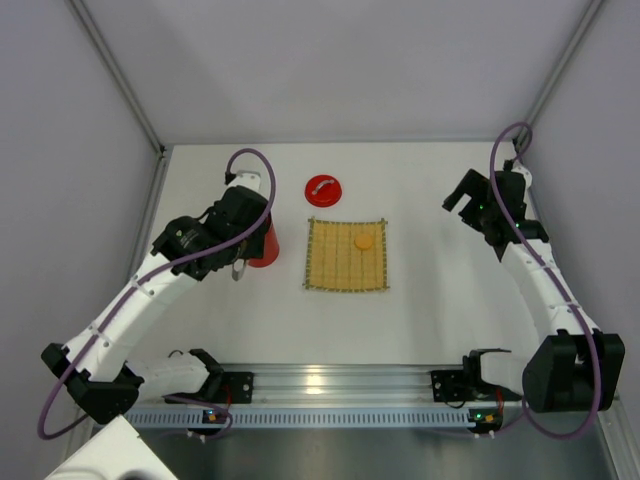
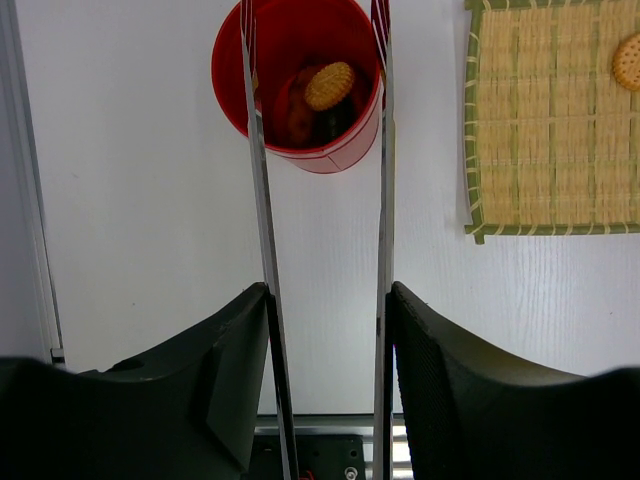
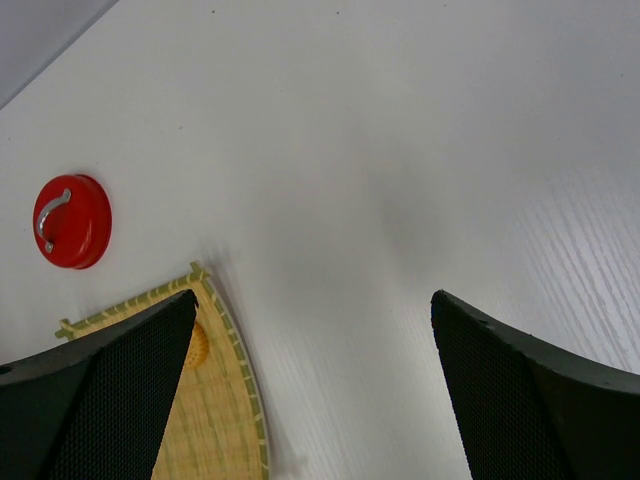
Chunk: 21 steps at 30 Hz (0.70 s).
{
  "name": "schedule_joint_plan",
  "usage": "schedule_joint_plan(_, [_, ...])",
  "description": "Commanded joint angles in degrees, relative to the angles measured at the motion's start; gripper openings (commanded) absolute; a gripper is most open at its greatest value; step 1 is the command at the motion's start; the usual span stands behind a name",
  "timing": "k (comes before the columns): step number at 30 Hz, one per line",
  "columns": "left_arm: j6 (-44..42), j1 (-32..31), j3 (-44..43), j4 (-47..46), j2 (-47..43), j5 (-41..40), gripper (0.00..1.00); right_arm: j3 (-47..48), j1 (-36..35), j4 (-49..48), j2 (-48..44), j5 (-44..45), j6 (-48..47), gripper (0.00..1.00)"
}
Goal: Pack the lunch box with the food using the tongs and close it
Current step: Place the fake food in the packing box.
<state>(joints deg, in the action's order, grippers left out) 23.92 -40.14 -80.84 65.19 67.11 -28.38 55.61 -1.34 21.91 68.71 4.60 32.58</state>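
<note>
My left gripper (image 2: pixel 328 300) holds the tongs (image 2: pixel 262 200), its fingers pressing on both silver arms. The tongs' arms stand spread, their tips over the rim of the open red lunch box (image 2: pixel 330 158). Inside the lunch box lie an orange-yellow slice (image 2: pixel 329 86), reddish-brown chunks and a dark piece. Nothing is between the tips. A round cracker (image 1: pixel 364 241) lies on the bamboo mat (image 1: pixel 345 255). The red lid (image 1: pixel 323 189) with its pale handle rests on the table behind the mat. My right gripper (image 3: pixel 312 300) hangs open at the right, empty, above bare table beside the mat's corner.
The lunch box (image 1: pixel 263 245) stands just left of the mat, partly under my left arm. White walls close in the table on three sides. An aluminium rail (image 1: pixel 330 382) runs along the near edge between the arm bases.
</note>
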Motion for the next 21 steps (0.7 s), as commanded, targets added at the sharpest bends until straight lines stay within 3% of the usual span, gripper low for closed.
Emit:
schedule_joint_plan(1, [0.34, 0.33, -0.11, 0.47, -1.54, -0.89, 0.55, 2.13, -0.68, -3.01, -0.33, -0.21, -0.15, 0.99])
schedule_joint_plan(14, [-4.32, -0.81, -9.68, -7.08, 7.14, 7.71, 0.51, 1.78, -0.68, -2.49, -1.64, 0.58, -0.58, 0.99])
schedule_joint_plan(21, [-4.68, -4.77, -7.5, -16.75, 15.85, 15.18, 0.52, 0.99, -0.68, -2.58, -2.26, 0.76, -0.59, 0.99])
